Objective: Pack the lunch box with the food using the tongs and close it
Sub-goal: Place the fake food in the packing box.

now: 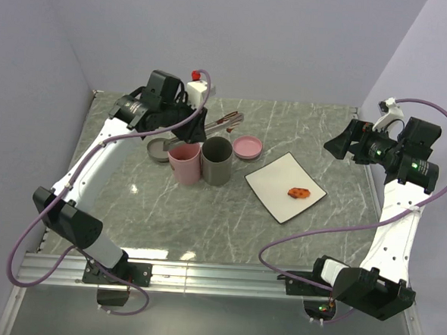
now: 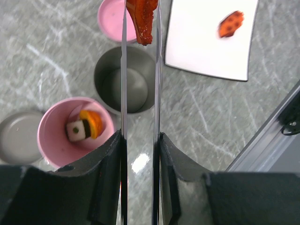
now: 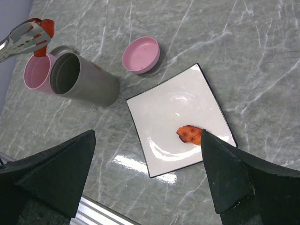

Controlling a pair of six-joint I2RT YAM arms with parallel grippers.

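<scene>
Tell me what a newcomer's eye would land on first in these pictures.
The left gripper pinches silver tongs whose tips hold a red lump in the air near two cups at back left. The pink cup holds an orange piece and a white cube; the grey cup beside it looks empty. One more lump lies on the white plate, with the open right gripper hovering to its right.

**Marble table (image 1: 301,134) below my left gripper (image 2: 139,138)**

Right beneath it a pink cup (image 2: 56,140) and a grey cup (image 2: 112,84) stand side by side, with a grey lid (image 2: 18,140) by the pink one. Farther ahead lie a pink lid (image 2: 111,21) and a white plate (image 2: 197,42).
</scene>
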